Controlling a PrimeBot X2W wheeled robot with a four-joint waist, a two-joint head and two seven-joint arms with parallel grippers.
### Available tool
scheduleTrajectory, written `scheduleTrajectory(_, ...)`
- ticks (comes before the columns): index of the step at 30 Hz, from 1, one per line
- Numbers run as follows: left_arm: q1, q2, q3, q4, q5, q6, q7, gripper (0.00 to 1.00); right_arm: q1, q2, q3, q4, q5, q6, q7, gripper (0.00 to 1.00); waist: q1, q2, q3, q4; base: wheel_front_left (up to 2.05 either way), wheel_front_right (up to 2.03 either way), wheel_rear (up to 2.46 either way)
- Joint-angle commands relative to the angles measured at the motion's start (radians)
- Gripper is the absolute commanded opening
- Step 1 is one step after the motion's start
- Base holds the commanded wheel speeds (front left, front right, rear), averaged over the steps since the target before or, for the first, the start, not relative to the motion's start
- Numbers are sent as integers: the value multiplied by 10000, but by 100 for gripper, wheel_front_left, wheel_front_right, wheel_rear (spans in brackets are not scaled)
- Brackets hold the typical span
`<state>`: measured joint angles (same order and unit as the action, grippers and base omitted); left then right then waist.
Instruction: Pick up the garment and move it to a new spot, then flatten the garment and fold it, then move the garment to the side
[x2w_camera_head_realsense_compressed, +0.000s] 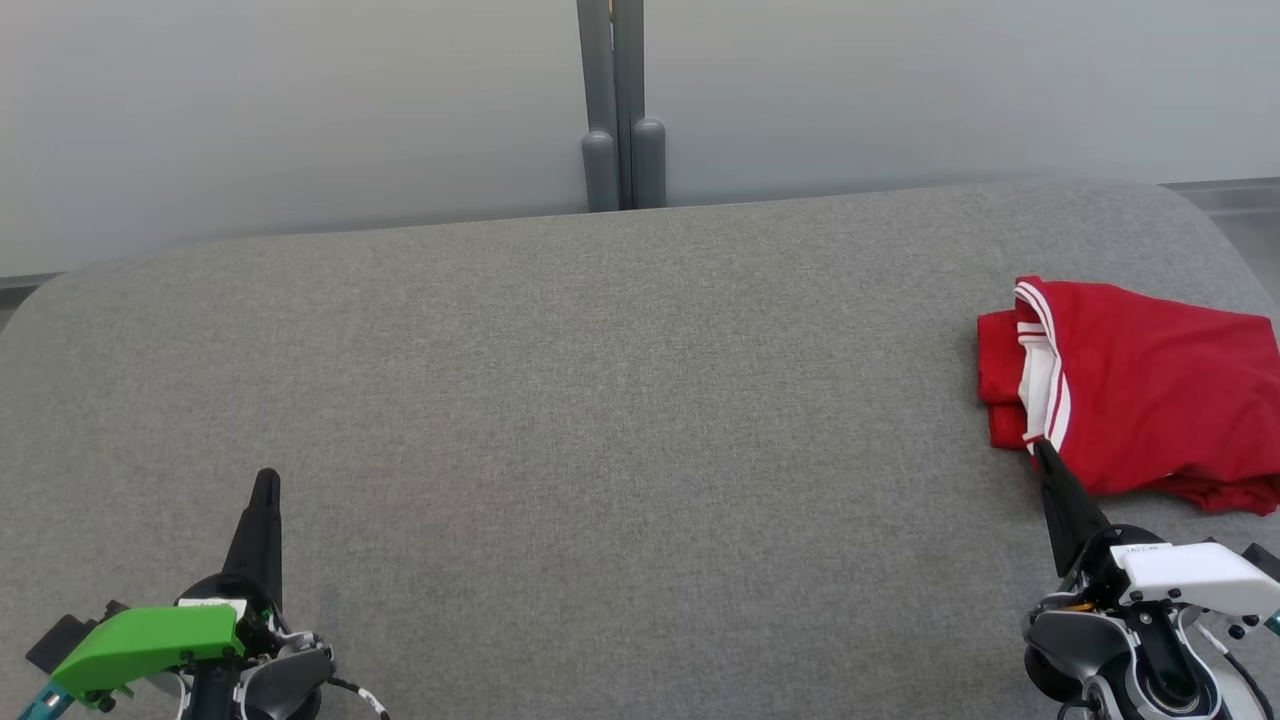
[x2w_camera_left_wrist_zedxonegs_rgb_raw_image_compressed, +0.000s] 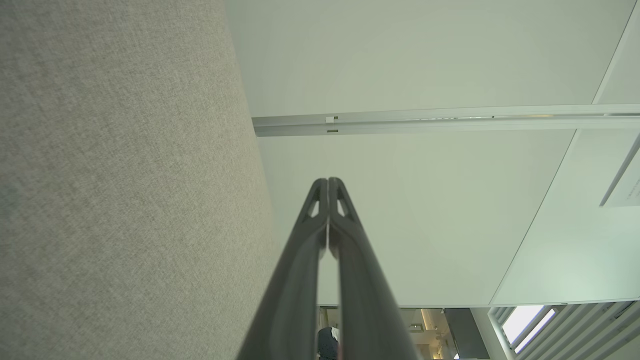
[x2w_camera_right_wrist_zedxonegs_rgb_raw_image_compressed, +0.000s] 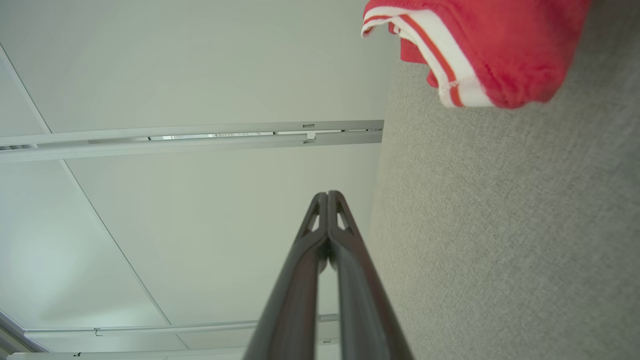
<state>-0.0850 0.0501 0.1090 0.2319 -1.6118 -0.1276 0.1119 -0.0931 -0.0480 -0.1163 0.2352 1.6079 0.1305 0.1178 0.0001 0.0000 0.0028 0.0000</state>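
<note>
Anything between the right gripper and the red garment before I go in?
Nothing visible. The right gripper, jaws shut, sits close to the near edge of the red garment.

The garment (x2w_camera_head_realsense_compressed: 1150, 400) is red with white, red-striped trim; the surface (x2w_camera_head_realsense_compressed: 600, 400) flecked grey; my fingers (x2w_camera_left_wrist_zedxonegs_rgb_raw_image_compressed: 300, 280) dark grey, perhaps black.

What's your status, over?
Left end effector shut, empty. Right end effector shut, empty, tip by the red garment. Garment loosely folded at right of gray surface. Nothing in the way.
</note>
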Motion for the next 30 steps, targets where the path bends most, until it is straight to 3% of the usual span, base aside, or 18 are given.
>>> scheduleTrajectory(1,-164,-1,42,-38,-32,-56,5,0,-88,-43,8,-39,91,4,42,0,-1,0,0,0,0,0,0)
scheduleTrajectory(30,-144,1,38,-38,-32,-55,3,0,-88,-43,11,-38,91,4,39,0,-1,0,0,0,0,0,0)
